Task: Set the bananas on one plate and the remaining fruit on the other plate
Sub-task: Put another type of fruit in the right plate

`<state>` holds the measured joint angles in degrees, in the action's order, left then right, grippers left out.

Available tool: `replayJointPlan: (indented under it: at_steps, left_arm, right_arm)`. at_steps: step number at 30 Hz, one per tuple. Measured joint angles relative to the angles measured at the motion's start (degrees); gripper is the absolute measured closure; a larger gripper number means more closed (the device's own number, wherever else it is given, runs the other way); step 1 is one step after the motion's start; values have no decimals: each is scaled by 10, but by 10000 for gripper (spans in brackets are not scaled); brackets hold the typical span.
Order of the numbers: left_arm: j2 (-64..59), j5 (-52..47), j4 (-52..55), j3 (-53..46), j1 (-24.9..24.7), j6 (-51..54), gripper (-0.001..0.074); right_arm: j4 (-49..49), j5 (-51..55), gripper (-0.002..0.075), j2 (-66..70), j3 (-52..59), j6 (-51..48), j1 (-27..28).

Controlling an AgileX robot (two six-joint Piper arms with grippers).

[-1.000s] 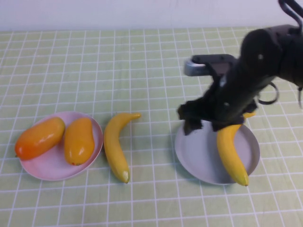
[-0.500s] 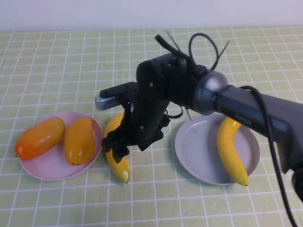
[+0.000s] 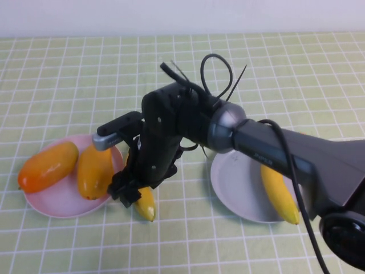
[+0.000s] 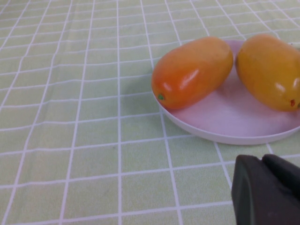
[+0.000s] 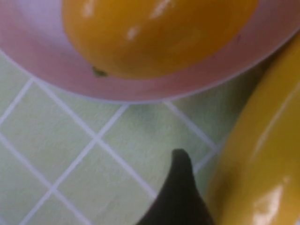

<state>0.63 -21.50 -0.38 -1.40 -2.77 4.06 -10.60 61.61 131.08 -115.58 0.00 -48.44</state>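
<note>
One banana (image 3: 146, 204) lies on the cloth between the plates, mostly hidden under my right arm. My right gripper (image 3: 136, 191) is open and low over it, next to the pink plate (image 3: 57, 198). In the right wrist view one dark fingertip (image 5: 181, 176) stands beside this banana (image 5: 262, 164); the other finger is out of view. The second banana (image 3: 278, 191) lies on the grey-blue plate (image 3: 239, 182). Two orange mangoes (image 3: 48, 165) (image 3: 95, 169) lie on the pink plate. My left gripper (image 4: 263, 163) is shut and empty, low near the pink plate (image 4: 225, 119).
A green checked cloth (image 3: 68, 74) covers the whole table. The right arm stretches from the right edge across the grey-blue plate, with its cables looping above. The left wrist view shows both mangoes (image 4: 192, 72) (image 4: 269, 70).
My right arm has swung left from the grey-blue plate, leaving one banana there, and has come down over the banana on the cloth. The left arm has not moved.
</note>
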Motion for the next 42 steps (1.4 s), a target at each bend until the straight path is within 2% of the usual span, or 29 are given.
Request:
replayJointPlan:
  at_steps: [5,9,10,15,21,26,31,34,42]
  left_arm:
    - [0,0,0,0,0,0,737]
    - [0,0,0,0,0,0,737]
    - [0,0,0,0,0,0,737]
    - [0,0,0,0,0,0,737]
    - [0,0,0,0,0,0,737]
    - [0,0,0,0,0,0,737]
    - [0,0,0,0,0,0,737]
    - [0,0,0,0,0,0,737]
    - [0,0,0,0,0,0,737]
  right_arm:
    - [6,-14,267,16,-1,0,0]
    - [10,-14,410,16,-2,0,0]
    - [12,-11,419,16,-4,0,0]
    - [27,38,417,-2,-7,8,4]
    - [51,60,417,-115,53,52,44]
    - [57,-5,418,-225,219,102,99]
    - [49,-74,418,-273,353,130,142]
    - [32,-91,418,-270,386,134,149]
    - [1,-105,405,-252,392,134,152]
